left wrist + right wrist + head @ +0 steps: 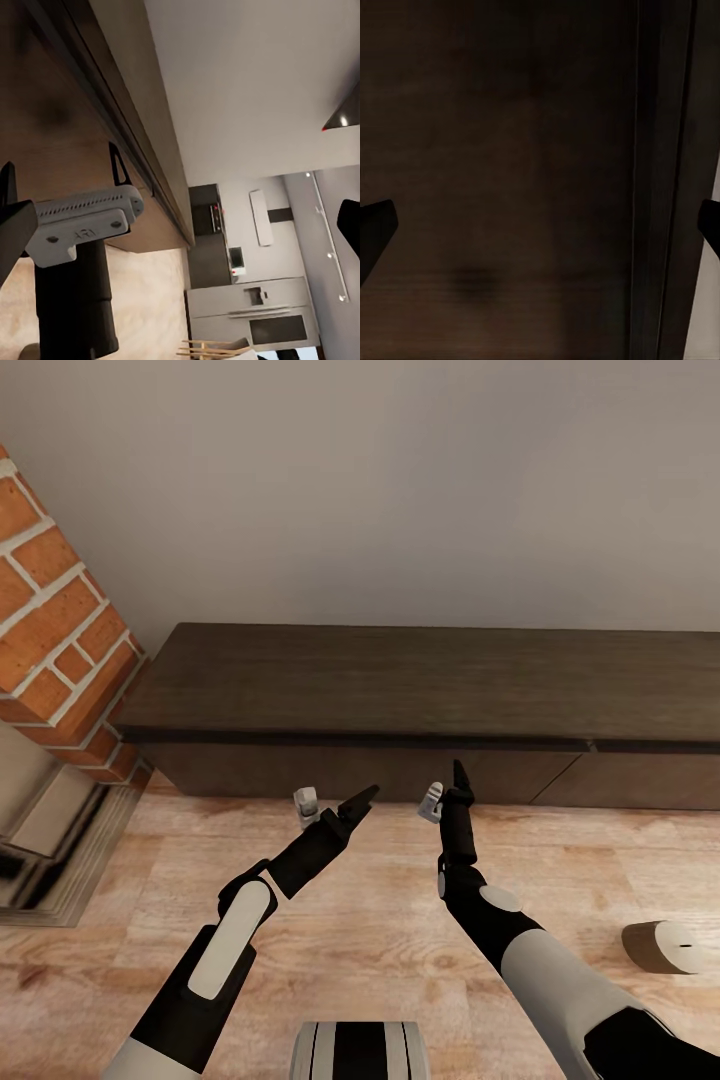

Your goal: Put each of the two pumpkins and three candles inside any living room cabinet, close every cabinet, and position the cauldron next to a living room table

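The long dark brown cabinet (400, 680) runs along the wall, with its flat fronts (300, 768) shut. Both grippers are raised side by side in front of it. My left gripper (365, 797) is open and empty, and its fingertips (9, 225) sit at the edges of the left wrist view. My right gripper (460, 772) is also open and empty, with its tips close to the cabinet front (510, 150) just under the top's lip. One beige candle (662, 947) stands upright on the wooden floor at the right, behind my right forearm.
A red brick fireplace column (60, 620) with a stepped metal surround (50, 840) stands at the left, touching the cabinet's end. Pale wooden floor (380, 920) lies between me and the cabinet. My own base (360, 1050) shows at the bottom. A distant kitchen (247, 307) appears past the cabinet's end.
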Controlling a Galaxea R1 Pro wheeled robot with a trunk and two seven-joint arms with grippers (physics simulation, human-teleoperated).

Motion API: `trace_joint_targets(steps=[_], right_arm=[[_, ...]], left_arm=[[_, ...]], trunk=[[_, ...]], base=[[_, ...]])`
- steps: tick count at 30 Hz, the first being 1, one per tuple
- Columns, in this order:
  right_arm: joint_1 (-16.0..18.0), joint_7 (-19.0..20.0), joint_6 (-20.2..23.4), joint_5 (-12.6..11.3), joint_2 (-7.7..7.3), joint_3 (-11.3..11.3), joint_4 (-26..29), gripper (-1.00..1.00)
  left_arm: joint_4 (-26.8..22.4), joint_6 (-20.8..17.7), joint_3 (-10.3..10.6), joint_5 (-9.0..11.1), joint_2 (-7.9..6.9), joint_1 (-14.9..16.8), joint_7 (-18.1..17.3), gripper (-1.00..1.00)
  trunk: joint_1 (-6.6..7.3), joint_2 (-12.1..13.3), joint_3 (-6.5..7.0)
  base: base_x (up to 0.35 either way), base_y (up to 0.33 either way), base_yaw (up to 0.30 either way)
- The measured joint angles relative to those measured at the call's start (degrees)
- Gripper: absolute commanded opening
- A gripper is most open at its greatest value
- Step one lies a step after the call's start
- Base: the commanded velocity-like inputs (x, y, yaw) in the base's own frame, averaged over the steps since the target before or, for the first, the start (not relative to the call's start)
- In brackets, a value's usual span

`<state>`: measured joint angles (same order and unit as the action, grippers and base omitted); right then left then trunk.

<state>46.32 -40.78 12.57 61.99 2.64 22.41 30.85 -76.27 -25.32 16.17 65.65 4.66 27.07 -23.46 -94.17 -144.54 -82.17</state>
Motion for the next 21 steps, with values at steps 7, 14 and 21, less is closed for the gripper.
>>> trace_joint_targets(steps=[7, 14, 21], right_arm=[[0.0, 0.0, -0.1, -0.1, 0.0, 0.0, 0.0, 1.0], [0.0, 0.0, 0.0, 0.0, 0.0, 0.0, 0.0, 1.0], [0.0, 0.0, -0.1, 0.0, 0.0, 0.0, 0.0, 1.0]], left_arm=[[0.0, 0.0, 0.1, -0.1, 0.0, 0.0, -0.1, 1.0], [0.0, 0.0, 0.1, -0.2, -0.08, 0.0, -1.1, 1.0], [0.0, 0.0, 0.1, -0.2, -0.09, 0.0, -1.2, 1.0]], trunk=[[0.0, 0.0, 0.0], [0.0, 0.0, 0.0], [0.0, 0.0, 0.0]], base=[[0.032, 0.0, 0.0], [0.168, 0.0, 0.0], [0.004, 0.0, 0.0]])
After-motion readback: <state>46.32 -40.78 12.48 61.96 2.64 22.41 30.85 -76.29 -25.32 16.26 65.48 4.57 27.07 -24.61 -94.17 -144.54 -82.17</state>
